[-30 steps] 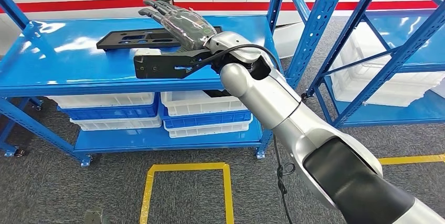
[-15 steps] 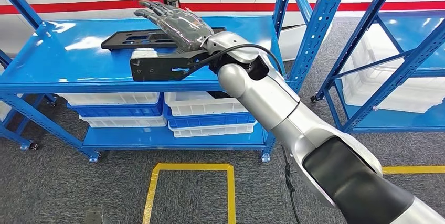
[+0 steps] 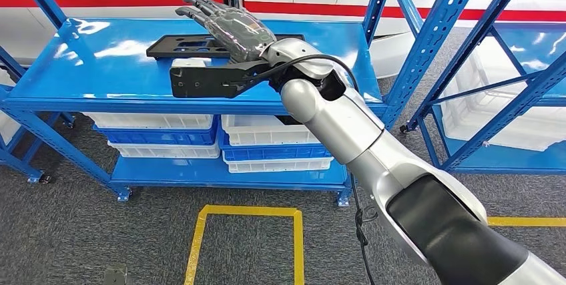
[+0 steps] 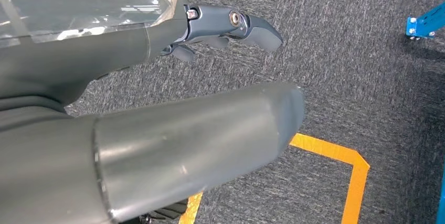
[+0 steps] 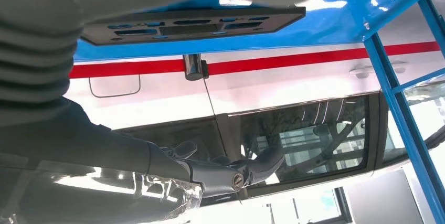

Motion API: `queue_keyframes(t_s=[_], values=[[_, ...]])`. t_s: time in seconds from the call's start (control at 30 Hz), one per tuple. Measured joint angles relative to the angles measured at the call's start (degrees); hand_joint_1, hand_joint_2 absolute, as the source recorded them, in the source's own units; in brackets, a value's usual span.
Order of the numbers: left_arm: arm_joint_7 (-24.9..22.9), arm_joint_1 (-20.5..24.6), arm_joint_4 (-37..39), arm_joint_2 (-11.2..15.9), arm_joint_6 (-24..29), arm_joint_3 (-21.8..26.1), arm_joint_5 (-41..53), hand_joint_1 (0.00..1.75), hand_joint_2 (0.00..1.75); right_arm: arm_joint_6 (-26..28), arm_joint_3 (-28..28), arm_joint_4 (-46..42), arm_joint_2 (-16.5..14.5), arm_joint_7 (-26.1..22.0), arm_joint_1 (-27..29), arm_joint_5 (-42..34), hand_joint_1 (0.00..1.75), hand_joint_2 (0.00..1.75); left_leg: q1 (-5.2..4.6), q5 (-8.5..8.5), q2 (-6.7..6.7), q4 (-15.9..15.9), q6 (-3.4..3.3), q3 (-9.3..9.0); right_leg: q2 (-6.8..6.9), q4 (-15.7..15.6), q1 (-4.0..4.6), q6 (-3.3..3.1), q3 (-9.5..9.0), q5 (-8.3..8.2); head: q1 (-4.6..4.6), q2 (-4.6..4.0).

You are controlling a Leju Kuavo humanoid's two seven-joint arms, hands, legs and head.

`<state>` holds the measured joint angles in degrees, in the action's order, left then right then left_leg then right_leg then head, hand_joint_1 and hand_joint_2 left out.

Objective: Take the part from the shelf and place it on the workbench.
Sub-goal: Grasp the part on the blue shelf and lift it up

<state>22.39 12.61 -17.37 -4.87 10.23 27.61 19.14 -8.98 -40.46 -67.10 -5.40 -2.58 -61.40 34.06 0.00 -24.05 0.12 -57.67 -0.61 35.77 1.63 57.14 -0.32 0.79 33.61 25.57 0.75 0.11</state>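
Blue shelf carried the flat black part near its back edge, long axis along that edge; the right hand hovered just above it, fingers extended, holding nothing.

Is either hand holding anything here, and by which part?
Nothing held: the right hand hovers with fingers extended above the flat black slotted plate on the blue shelf; the left hand hangs over carpet.

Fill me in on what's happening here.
The robot's right hand reaches over the top level of the blue shelf, hovering above a flat black part that lies on it. The hand's fingers are spread and hold nothing; the part is not yet picked up. The left hand hangs over grey carpet.
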Motion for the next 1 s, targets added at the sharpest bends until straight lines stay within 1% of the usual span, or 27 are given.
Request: queue_keyframes(t_s=[0.23,0.5,0.53,0.67,0.7,0.77,0.8,0.83,0.9,0.93,0.97,1.0], values=[[0.28,-0.05,0.09,0.06,-0.21,0.02,-0.34,0.00,0.00,0.03,0.32,0.00,0.12,-0.03,0.00,-0.16,0.00,1.75,-0.07,0.09,0.00,0.00,-0.26,0.04,0.00,-0.10,-0.06,0.28,0.02,-0.16,-0.01,0.00],[0.28,-0.18,0.34,0.14,-0.11,0.02,-0.97,0.00,0.00,0.27,0.42,0.00,0.29,-0.20,-0.03,-0.49,0.00,1.75,0.08,0.11,0.00,-0.01,-0.26,0.04,0.00,-0.09,-0.07,0.29,0.10,-0.17,-0.01,0.00],[0.28,-0.19,0.37,0.17,-0.11,0.02,-1.08,0.00,0.00,0.31,0.44,0.00,0.32,-0.22,-0.04,-0.51,0.00,1.75,0.06,0.07,0.01,-0.08,-0.32,0.07,0.00,-0.12,-0.20,0.34,0.09,-0.20,-0.01,0.00],[0.28,-0.21,0.43,0.42,-0.12,0.01,-1.15,0.00,0.00,0.43,0.52,0.04,0.37,-0.37,-0.07,-0.67,0.00,1.75,0.05,-0.19,0.00,-0.34,-0.73,0.31,0.14,-0.25,-0.93,0.81,-0.01,-0.24,-0.03,0.00],[0.28,-0.21,0.44,0.49,-0.13,0.01,-1.16,0.00,0.00,0.44,0.56,0.05,0.34,-0.40,-0.09,-0.73,0.00,1.75,0.03,-0.21,-0.02,-0.22,-0.89,0.27,0.19,-0.36,-0.93,0.94,-0.07,-0.25,-0.04,0.00],[0.27,-0.20,0.43,0.56,-0.14,0.01,-1.18,0.00,0.00,0.49,0.76,0.02,0.28,-0.46,-0.15,-0.80,0.00,1.75,0.32,0.07,-0.09,0.74,-1.50,-0.42,-0.03,0.11,-0.87,1.19,0.14,0.15,0.01,0.00],[0.26,-0.16,0.42,0.56,-0.18,0.01,-1.20,0.00,0.00,0.52,0.87,0.01,0.28,-0.50,-0.26,-0.81,0.00,1.75,0.47,0.27,-0.13,1.27,-1.84,-0.86,-0.33,1.56,-0.82,1.11,0.77,0.88,0.04,0.00],[0.26,-0.11,0.42,0.52,-0.22,0.01,-1.21,0.00,0.00,0.55,0.98,0.00,0.34,-0.52,-0.33,-0.81,0.00,1.75,0.61,0.44,-0.19,1.68,-2.10,-1.26,-0.68,4.32,-0.80,0.86,2.09,2.10,0.08,0.00],[0.25,0.00,0.43,0.48,-0.30,0.02,-1.23,0.00,0.00,0.56,1.11,0.05,0.53,-0.55,-0.27,-0.82,0.00,1.75,0.56,0.40,-0.42,1.77,-2.29,-1.46,-1.19,12.30,-0.84,0.33,6.20,5.05,0.08,0.00],[0.25,-0.02,0.43,0.45,-0.31,0.02,-1.23,0.00,0.00,0.56,1.18,0.09,0.66,-0.55,-0.07,-0.81,0.00,1.75,0.56,0.32,-0.62,1.75,-2.24,-1.49,-1.30,15.47,-0.88,0.36,8.05,5.91,0.08,0.00],[0.24,-0.06,0.44,0.41,-0.34,0.02,-1.24,0.00,0.00,0.56,1.22,0.13,0.77,-0.55,0.12,-0.81,0.00,1.75,0.59,0.22,-0.85,1.70,-2.12,-1.53,-1.36,16.64,-0.97,0.64,8.96,5.89,0.08,0.00],[0.24,-0.11,0.45,0.37,-0.38,0.02,-1.24,0.00,0.00,0.56,1.26,0.15,0.86,-0.55,0.23,-0.81,0.00,1.75,0.65,0.07,-1.09,1.60,-1.90,-1.60,-1.37,15.33,-1.11,1.14,8.61,4.92,0.08,0.00]])
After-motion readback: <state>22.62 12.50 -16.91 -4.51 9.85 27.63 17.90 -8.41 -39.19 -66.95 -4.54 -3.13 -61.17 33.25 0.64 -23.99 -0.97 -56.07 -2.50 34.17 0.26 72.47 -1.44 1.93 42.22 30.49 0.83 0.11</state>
